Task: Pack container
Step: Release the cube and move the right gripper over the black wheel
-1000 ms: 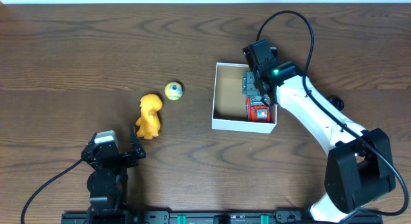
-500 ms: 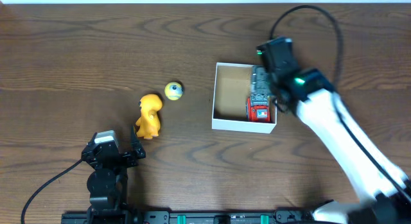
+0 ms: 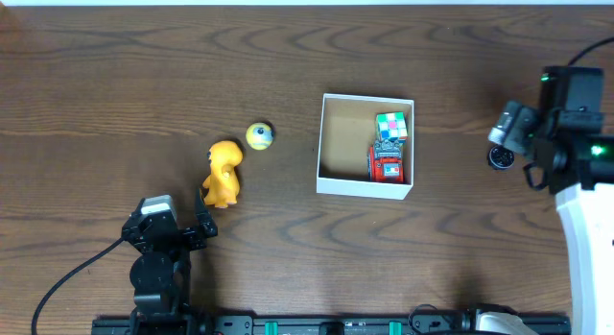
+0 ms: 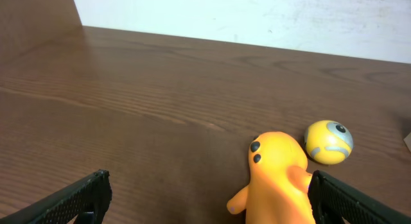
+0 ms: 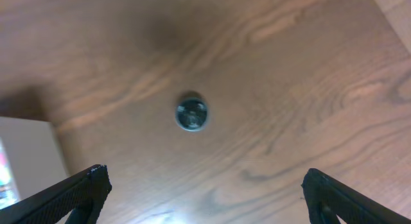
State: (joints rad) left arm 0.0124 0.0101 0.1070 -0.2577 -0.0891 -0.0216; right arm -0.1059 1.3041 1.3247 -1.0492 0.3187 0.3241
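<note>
The container (image 3: 335, 186), a shallow square box with white walls and a brown inside, sits right of the table's middle. Inside it, along the right wall, lie a colourful cube (image 3: 391, 128) and a red toy car (image 3: 387, 165). A yellow dinosaur toy (image 3: 223, 174) and a small yellow ball (image 3: 260, 135) lie left of the box; both also show in the left wrist view, the dinosaur (image 4: 277, 179) and the ball (image 4: 329, 142). My left gripper (image 4: 205, 198) is open near the dinosaur. My right gripper (image 5: 205, 192) is open and empty over bare table, right of the box.
A small dark round object lies on the table right of the box; it also shows in the right wrist view (image 5: 191, 113). The container's white wall shows at the left edge of that view (image 5: 29, 153).
My right arm has lifted out of the box and swung to the right, leaving the colourful cube inside next to the red car. The left arm has not moved.
</note>
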